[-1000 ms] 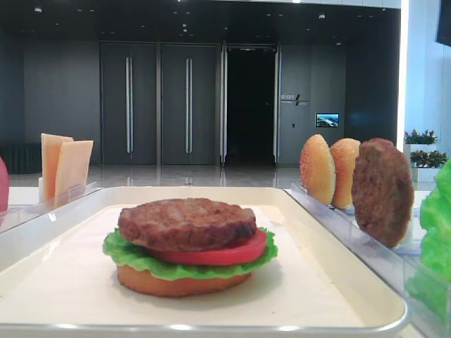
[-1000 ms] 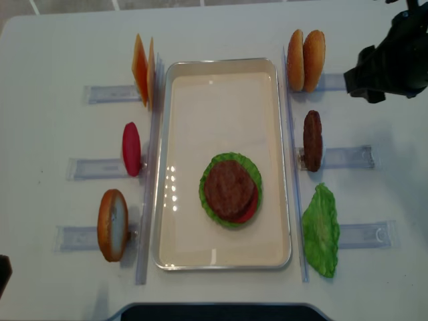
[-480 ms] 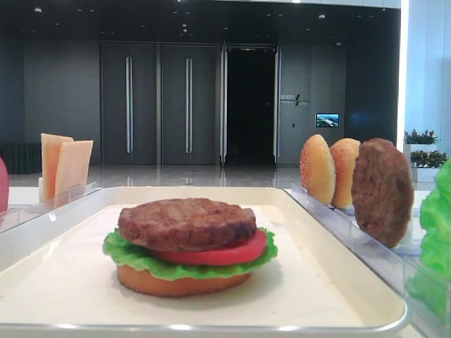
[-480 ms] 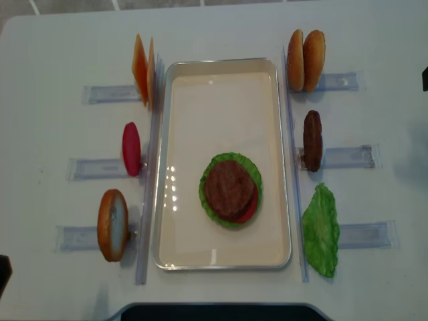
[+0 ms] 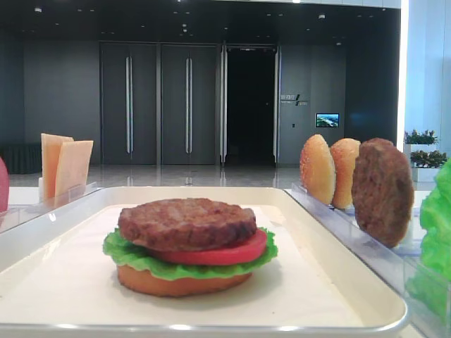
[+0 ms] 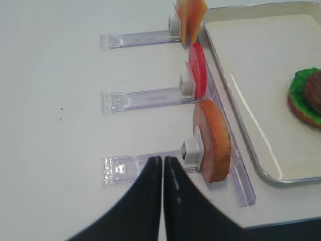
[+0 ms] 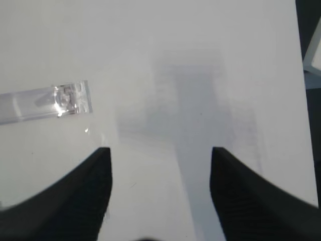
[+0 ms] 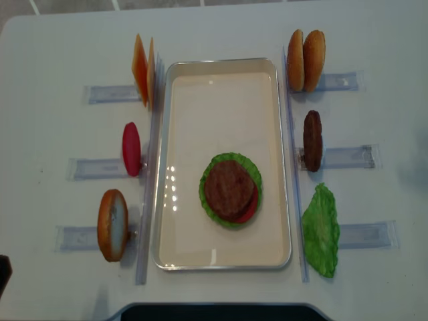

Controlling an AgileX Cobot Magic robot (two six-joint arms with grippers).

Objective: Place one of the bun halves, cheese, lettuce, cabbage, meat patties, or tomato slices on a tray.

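Tray (image 8: 164, 167) holds the stack: flat bun, lettuce (image 8: 215, 167), tomato and a meat patty (image 8: 229, 189) on top. Left gripper (image 6: 163, 165), fingers clenched on nothing, sits just left of a standing bun half (image 6: 216, 143) in a clear holder (image 6: 125, 168). Right gripper (image 7: 160, 165), fingers released and spread, hangs over bare table (image 7: 200, 60), another holder's end (image 7: 55, 100) up-left of its fingers.

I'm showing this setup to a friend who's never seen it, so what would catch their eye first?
Most likely the half-built burger in the near part of the cream tray: a brown patty on a tomato slice, frilly lettuce and a flat bun. Next come the spare ingredients standing on edge in clear holders either side, such as the cheese slices at the far left and the two sesame buns at the far right.
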